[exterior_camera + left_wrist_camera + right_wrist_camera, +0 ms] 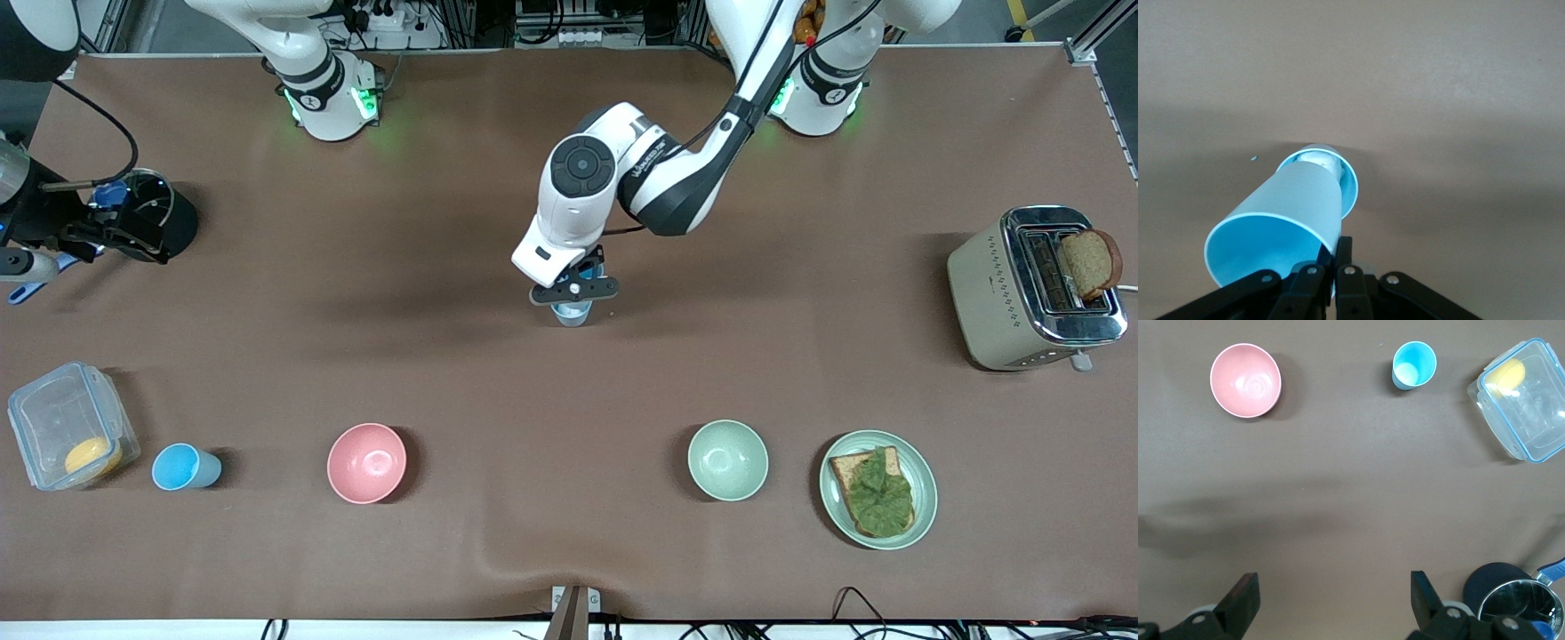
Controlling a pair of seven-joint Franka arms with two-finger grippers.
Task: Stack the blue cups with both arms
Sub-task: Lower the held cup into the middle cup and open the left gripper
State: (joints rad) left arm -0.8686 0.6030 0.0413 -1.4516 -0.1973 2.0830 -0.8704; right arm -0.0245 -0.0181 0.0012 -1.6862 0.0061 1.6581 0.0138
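Observation:
My left gripper hangs over the middle of the table, shut on the rim wall of a light-blue cup. The held cup tilts, and its base reaches into the mouth of a second blue cup standing on the table, with a white lump inside. Another blue cup stands upright and alone toward the right arm's end, beside a clear plastic box. My right gripper waits open and empty, high over the right arm's end of the table.
A pink bowl and a pale-green bowl stand in the row nearest the front camera. A plate holds bread with lettuce. The clear box holds something yellow. A toaster and a black pot stand at the table's ends.

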